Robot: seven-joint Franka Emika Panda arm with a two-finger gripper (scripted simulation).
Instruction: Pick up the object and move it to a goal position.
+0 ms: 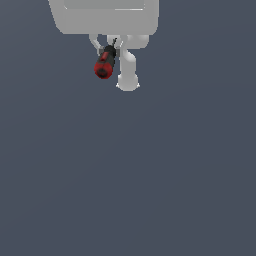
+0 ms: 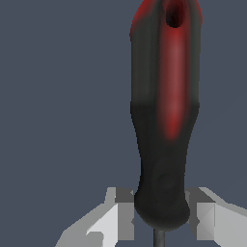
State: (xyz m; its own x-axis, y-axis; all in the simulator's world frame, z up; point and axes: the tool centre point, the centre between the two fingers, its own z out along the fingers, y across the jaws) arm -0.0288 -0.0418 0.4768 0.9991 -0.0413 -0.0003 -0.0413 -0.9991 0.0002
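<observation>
Gripping tight, the pale grey claw (image 2: 161, 219) squeezes the small screwdriver with the red and black handle (image 2: 164, 120) between its two fingers (image 2: 116, 219). In the wrist view, the fingers press on the black end of the handle, right where the thin dark tip (image 2: 158, 239) starts. In the exterior view, the screwdriver (image 1: 105, 62) hangs slanted under the big grey robot arm (image 1: 105, 17), red end pointing down. All around is plain dark blue-grey background (image 1: 128, 175).
</observation>
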